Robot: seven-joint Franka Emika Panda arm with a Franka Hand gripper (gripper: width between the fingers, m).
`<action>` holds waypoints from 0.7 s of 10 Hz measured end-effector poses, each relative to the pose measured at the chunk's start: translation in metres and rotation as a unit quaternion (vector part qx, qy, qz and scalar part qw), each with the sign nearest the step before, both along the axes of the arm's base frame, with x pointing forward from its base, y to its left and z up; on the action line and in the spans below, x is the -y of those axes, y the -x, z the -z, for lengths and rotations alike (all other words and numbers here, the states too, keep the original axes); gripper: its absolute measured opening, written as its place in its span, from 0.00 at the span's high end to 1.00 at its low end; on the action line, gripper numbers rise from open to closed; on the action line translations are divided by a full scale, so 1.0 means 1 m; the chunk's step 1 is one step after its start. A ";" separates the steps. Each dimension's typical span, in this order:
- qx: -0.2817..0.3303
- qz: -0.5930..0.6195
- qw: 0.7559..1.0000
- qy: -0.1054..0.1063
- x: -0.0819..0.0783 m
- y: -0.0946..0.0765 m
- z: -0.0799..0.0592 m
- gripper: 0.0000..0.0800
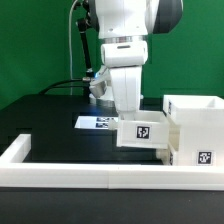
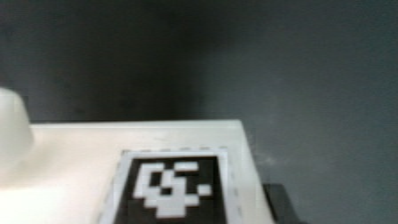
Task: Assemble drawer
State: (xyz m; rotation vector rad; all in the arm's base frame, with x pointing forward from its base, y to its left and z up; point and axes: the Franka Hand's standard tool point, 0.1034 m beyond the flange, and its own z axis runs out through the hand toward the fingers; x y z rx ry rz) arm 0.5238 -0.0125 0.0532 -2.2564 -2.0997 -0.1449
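Exterior view: the white arm (image 1: 125, 45) stands over the middle of the black table (image 1: 45, 115), wrist pointing straight down. Its gripper (image 1: 130, 112) sits right at the upper edge of a small white tray box (image 1: 143, 131), which carries a black-and-white tag on the face toward the camera. The jaws are closed on its upper edge. The tray box is tilted slightly and touches the tall white casing (image 1: 195, 128), which stands at the table's edge on the exterior view's right, its open top up and a tag low on its front. A low white border wall (image 1: 70, 171) runs along the table's near edge. The marker board (image 1: 100, 122) lies flat on the table just behind the tray box. Wrist view: blurred and close; a white surface of the tray box (image 2: 169, 140) with one tag fills the lower part, dark table beyond. No fingers are distinguishable here.
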 end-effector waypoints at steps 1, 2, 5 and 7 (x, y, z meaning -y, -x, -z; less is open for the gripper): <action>-0.002 -0.002 1.000 0.001 0.000 -0.003 -0.001 0.95; -0.007 -0.002 1.000 0.001 0.000 -0.002 -0.001 0.95; -0.017 -0.006 1.000 0.001 0.002 0.002 0.000 0.95; -0.020 -0.006 1.000 0.001 0.006 0.001 -0.001 0.95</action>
